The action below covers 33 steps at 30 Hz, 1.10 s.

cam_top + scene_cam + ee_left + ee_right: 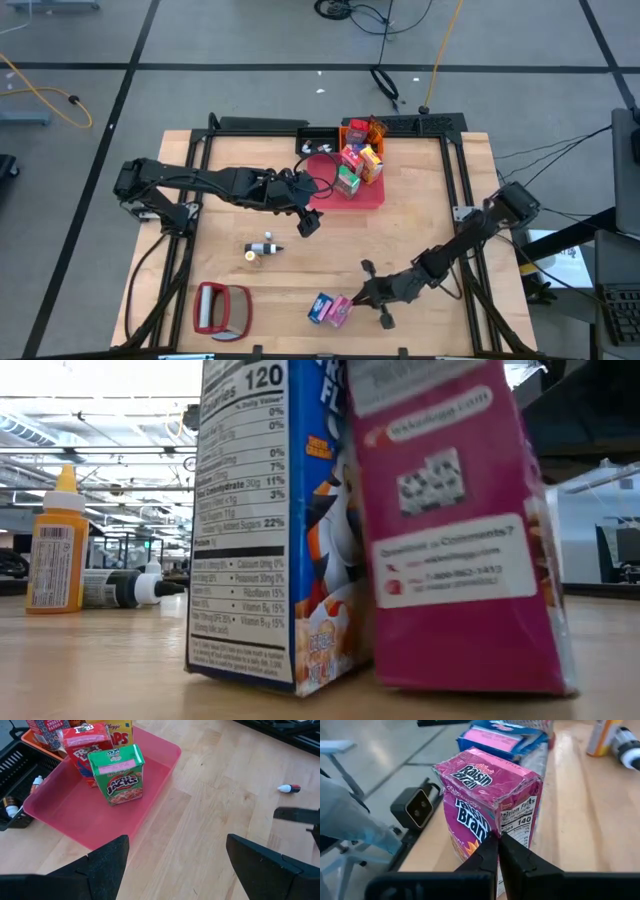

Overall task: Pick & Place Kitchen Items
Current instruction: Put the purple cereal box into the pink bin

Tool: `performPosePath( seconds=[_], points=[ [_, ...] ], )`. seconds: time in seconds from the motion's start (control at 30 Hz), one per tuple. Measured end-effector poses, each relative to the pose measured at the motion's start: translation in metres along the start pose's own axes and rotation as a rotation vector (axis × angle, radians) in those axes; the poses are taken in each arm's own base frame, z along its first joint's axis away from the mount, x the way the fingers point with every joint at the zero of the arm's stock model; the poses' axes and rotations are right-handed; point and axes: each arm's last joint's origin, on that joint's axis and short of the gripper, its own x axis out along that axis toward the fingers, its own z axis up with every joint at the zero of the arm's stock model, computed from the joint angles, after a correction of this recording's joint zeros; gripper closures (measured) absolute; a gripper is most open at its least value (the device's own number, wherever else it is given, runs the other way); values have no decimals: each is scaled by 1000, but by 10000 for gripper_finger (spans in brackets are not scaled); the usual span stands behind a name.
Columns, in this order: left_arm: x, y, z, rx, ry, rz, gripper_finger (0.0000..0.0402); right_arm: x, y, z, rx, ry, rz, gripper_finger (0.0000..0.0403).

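Right gripper (498, 851), fingers pressed together, touches the pink Raisin Bran carton (487, 807) near the table's front edge; left gripper (175, 865) hangs wide beside the red tray (75, 815).

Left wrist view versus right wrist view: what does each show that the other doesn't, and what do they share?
Only the left wrist view: the red tray holding a green Apple Jacks carton, with the open left gripper near it. Only the right wrist view: the shut right gripper against the pink Raisin Bran carton, with a blue carton behind. Shared: the wooden table.
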Motion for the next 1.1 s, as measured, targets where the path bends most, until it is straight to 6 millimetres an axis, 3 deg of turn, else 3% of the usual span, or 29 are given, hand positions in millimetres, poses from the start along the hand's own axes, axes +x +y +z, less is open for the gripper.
performPosePath(
  seconds=[0.33, 0.5, 1.1],
  points=[
    [0, 0, 0, -1, -1, -1, 66, -41, -6, 27, -14, 70, -144, 402],
    [0, 0, 0, -1, -5, 4, 66, -57, -18, 42, 21, 20, -279, 403],
    [0, 1, 0, 7, -8, 16, 66, -73, -102, 87, 122, -239, -666, 403]
  ],
)
